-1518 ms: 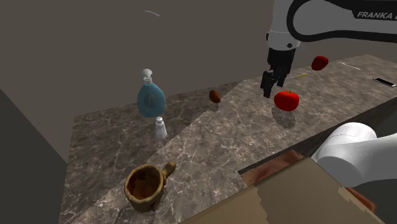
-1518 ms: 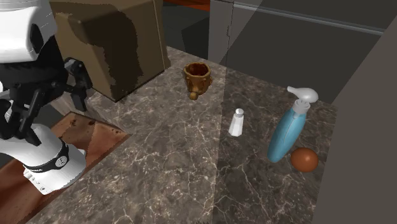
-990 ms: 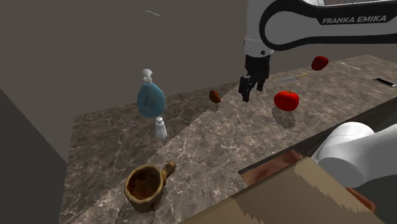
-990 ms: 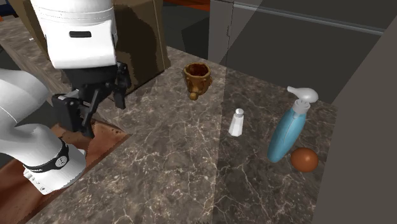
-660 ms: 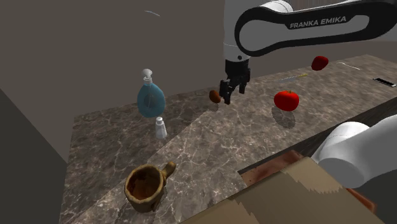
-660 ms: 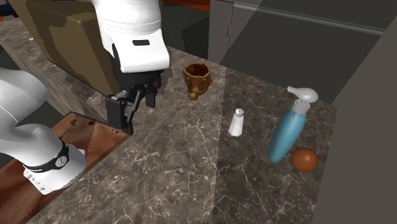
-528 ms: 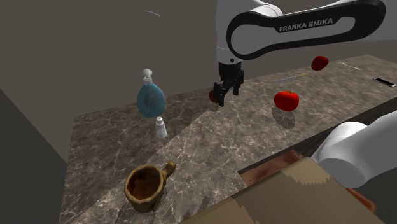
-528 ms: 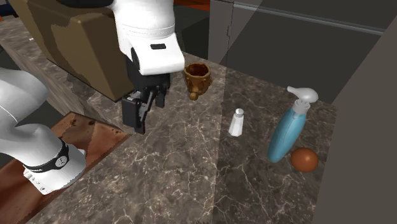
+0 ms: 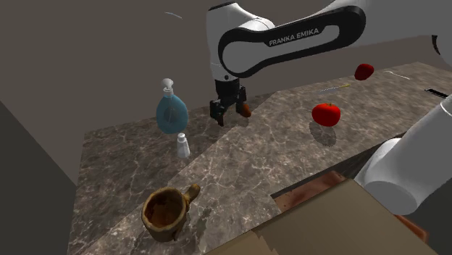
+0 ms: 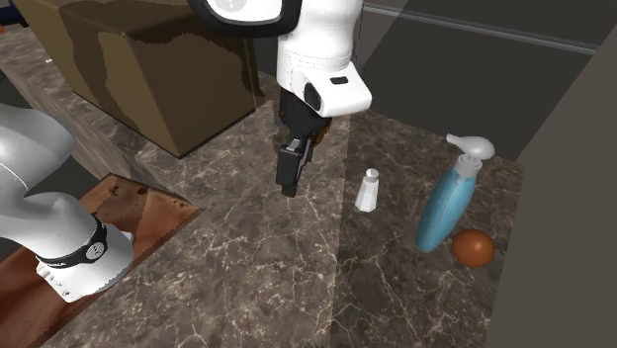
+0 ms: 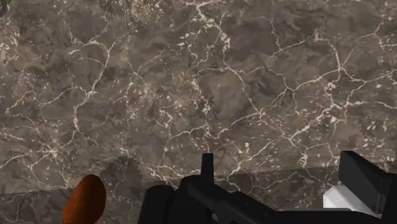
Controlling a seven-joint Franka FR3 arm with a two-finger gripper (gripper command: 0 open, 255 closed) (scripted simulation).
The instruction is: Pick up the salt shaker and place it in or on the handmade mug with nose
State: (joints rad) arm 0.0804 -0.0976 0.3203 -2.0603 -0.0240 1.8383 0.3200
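Step in hand: the approach to the shaker, as I judge it; nothing is grasped yet, and the placing is not begun.
Next move: the gripper should go toward the shoulder view's left, stop above the shaker, then descend with one finger at each side of its body.
Counter: a dark brown marble-patterned worktop (image 9: 239, 163) with white veins, which carries all the things.
Arm: the white Franka arm (image 9: 282, 43) reaches out over the counter.
Bottle: a flat blue bottle with a white pump head (image 9: 172, 112), upright.
Mug: a brown, rough, handmade-looking mug (image 9: 168, 211), upright with its mouth open, near the counter's front edge.
Gripper: the black two-finger gripper (image 9: 225, 116) hangs above the counter, pointing down, fingers spread, with nothing between them.
Salt shaker: a small white shaker with a rounded top (image 9: 183, 145), standing upright just in front of the blue bottle, well apart from the mug and from the gripper; it looks narrow and probably tips easily.
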